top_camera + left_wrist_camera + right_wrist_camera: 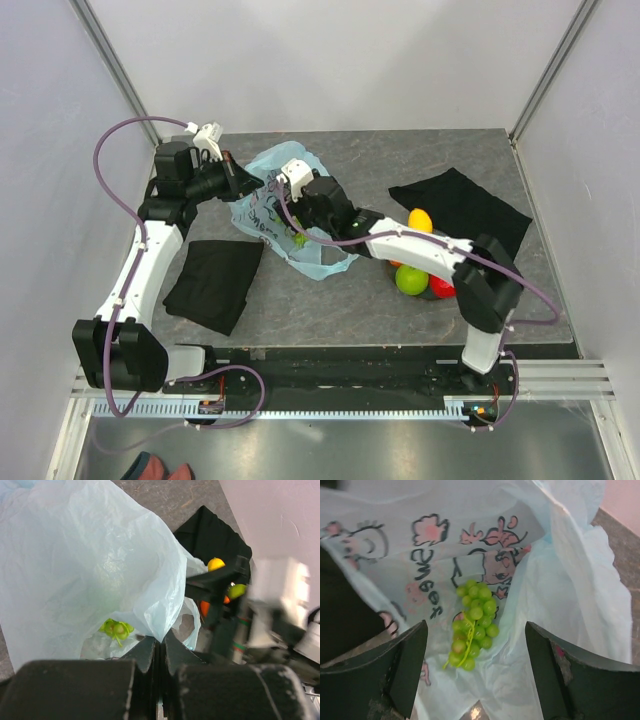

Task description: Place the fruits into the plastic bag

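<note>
Left pincer (160, 649) tight on bag (75, 555) rim, grapes (116, 629) inside

Dark printed lettering (429, 582) stands on the plastic bag (560, 580), just beyond the right fingers (405, 665), among cartoon figures (492, 535); tilted and unclear, no word is readable.

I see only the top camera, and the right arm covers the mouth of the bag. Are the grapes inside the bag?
Observer: Yes. In the right wrist view the grapes lie inside the bag, on its printed wall.
Operator: Does the right tool hold them?
Observer: No. The right tool is open and does not touch them.
Operator: And the left tool?
Observer: In the left wrist view the left tool is shut on the edge of the bag.
</note>
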### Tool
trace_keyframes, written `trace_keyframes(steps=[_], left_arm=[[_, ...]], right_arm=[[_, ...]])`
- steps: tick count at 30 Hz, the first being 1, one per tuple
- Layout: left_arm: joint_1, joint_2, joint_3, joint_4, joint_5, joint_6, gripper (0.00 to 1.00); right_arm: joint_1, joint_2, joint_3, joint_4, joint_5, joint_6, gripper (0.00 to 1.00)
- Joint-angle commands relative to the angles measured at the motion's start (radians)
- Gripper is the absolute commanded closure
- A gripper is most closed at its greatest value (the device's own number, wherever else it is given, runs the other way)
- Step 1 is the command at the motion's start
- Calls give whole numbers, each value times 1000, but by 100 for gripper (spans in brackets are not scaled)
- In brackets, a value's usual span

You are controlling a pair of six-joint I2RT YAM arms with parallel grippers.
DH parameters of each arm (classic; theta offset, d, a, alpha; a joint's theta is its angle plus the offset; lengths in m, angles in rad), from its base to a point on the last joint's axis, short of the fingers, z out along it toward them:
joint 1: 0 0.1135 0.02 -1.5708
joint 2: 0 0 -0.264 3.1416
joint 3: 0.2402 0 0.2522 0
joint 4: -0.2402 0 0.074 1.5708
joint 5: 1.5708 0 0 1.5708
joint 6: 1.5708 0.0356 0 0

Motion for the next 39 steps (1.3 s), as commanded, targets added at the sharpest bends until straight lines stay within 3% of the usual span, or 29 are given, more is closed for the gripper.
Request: trace_keyframes(steps=[1, 4, 12, 20, 29, 37, 38, 39], left_arm=[[-4, -3, 38, 26, 9, 33, 98], [-4, -3, 36, 26, 1, 39, 98], [-4, -14, 33, 28, -16, 58, 98], [-4, -18, 35, 28, -9, 65, 99], [-4, -20, 32, 34, 0, 70, 99], [-4, -24, 32, 37, -10, 76, 99], [-4, -23, 30, 37, -11, 76, 98], [-4, -24, 30, 37, -11, 76, 98]], right_arm=[[7, -200, -98, 73, -168, -71, 14], [10, -274, -142, 74, -153, -58, 13], [-85, -274, -69, -32, -59, 15, 13], [-192, -168, -12, -58, -149, 32, 13], [-208, -92, 16, -56, -237, 37, 17], [-211, -88, 17, -87, -249, 51, 36], [-212, -90, 17, -88, -254, 51, 41], [-214, -90, 19, -96, -258, 52, 53]])
